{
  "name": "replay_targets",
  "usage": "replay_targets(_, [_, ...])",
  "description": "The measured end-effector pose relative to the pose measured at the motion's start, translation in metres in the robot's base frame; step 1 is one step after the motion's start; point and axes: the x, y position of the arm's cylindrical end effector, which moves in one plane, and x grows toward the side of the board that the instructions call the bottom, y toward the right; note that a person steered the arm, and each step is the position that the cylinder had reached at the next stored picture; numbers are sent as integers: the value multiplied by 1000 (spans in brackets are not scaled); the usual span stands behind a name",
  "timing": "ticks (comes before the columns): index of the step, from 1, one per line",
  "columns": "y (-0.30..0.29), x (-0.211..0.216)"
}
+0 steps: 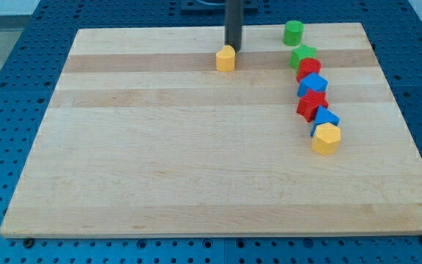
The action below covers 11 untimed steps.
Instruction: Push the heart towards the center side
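A small yellow block [226,59], which looks like the heart, lies near the board's top edge, a little right of the middle. My tip [234,50] stands just above and to the right of it, touching or almost touching its upper right corner. The dark rod rises from there out of the view's top.
A green cylinder [293,32] sits at the top right. Below it a touching column runs down: green star [303,55], red block [308,70], blue block [313,84], red star [312,104], blue triangle [325,119], yellow hexagon [327,138]. The wooden board [160,161] rests on a blue perforated table.
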Motion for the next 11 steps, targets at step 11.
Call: replay_targets(11, [-10, 17])
